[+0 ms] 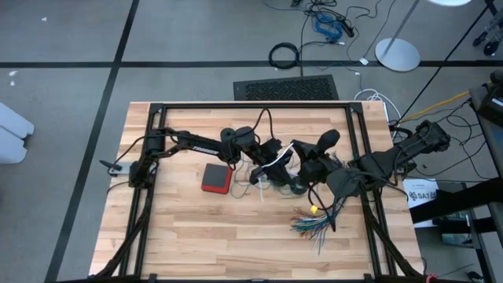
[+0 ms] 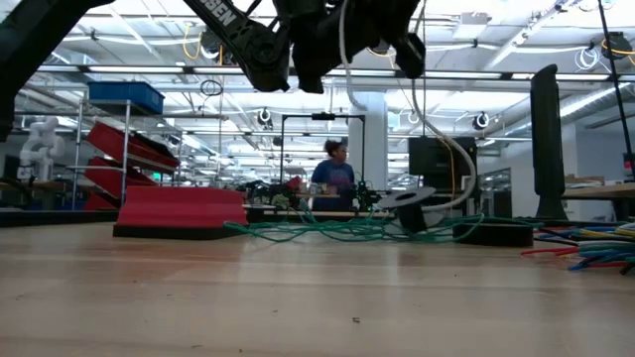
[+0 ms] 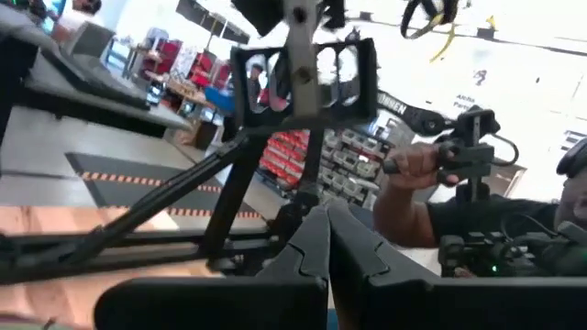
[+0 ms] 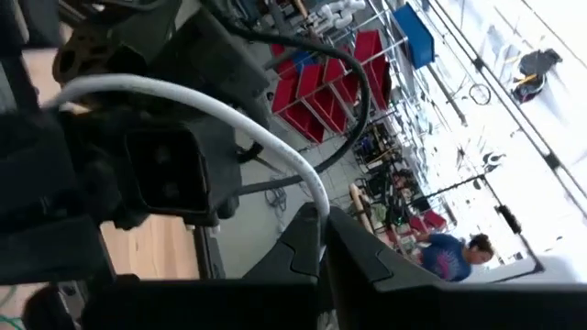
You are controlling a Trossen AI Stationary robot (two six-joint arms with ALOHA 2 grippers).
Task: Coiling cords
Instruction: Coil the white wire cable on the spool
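Observation:
The white cord [image 4: 229, 115] curves in the air between my two grippers above the table's middle. In the low view it hangs in a slack curve [image 2: 451, 149] down to its small round black-and-white piece [image 2: 407, 198], which rests on the table. The teal-green cord [image 2: 337, 230] lies loose on the table beneath the arms, touched by no gripper. My right gripper [image 4: 321, 215] is shut on the white cord and faces my left arm. My left gripper [image 3: 326, 215] is shut; I see no cord at its fingertips in the left wrist view. My right gripper pinches the white cord [image 4: 316, 197] between its two fingertips, coming roughly level from the table's right. The cord droops from the fingers in an arc, clear of the table. My left gripper: I cannot tell whether it touches the white cord.
A red box [image 1: 216, 178] lies on the table left of the grippers. A fanned bundle of multicoloured wires [image 1: 314, 222] lies near the front right. Black frame rails [image 1: 236, 106] border the table. A person's hand [image 3: 413, 170] holds a handle beyond the table.

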